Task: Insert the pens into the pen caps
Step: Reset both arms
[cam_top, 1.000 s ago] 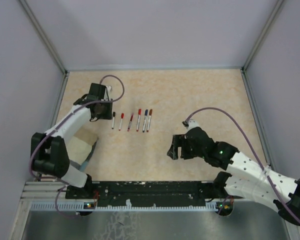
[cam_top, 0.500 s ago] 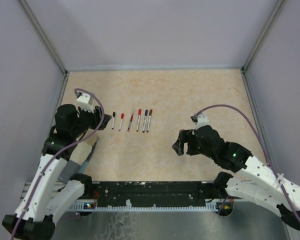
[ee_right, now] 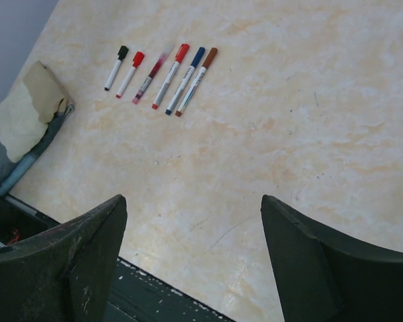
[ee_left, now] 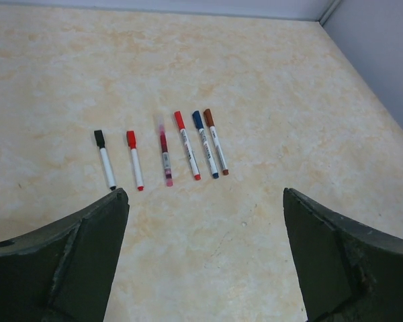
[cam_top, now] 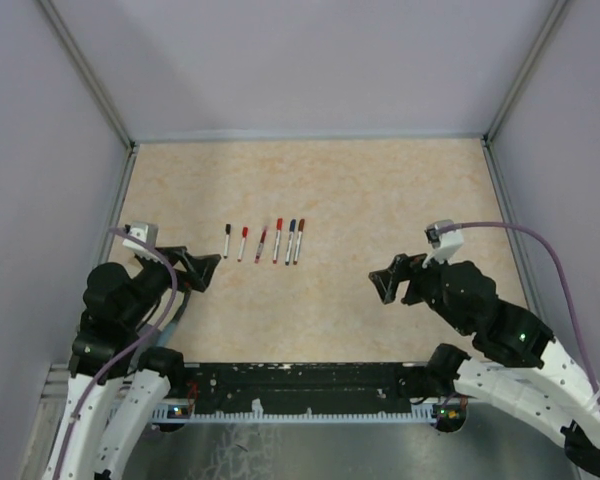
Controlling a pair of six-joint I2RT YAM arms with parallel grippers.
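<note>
Left gripper (ee_left: 205, 196): my jaws spread wide, nothing between. Right gripper (ee_right: 191, 201): same, spread, empty. Both hover over beige marbled tabletop (cam_top: 380, 190), close to near edge, one toward each side edge.

Ahead, nearer left edge, midway between near and far edges: row of six thin marker pens, five white-barrelled, side by side.

Black plastic cap (ee_left: 99, 138) sits on leftmost barrel; red, red, blue and brown caps likewise look seated.

Third pen (ee_left: 164, 155) blurred, cap state unclear.

No loose caps visible. My judgement: capping done or nearly done; third pen needs checking.

arms (cam_top: 505, 385): white shells, black joints | cables (cam_top: 540, 248): purple | end effectors (ee_left: 205, 194) (ee_right: 195, 198): black wedge fingers (ee_left: 336, 249) | LED (cam_top: 523, 337): green
</note>
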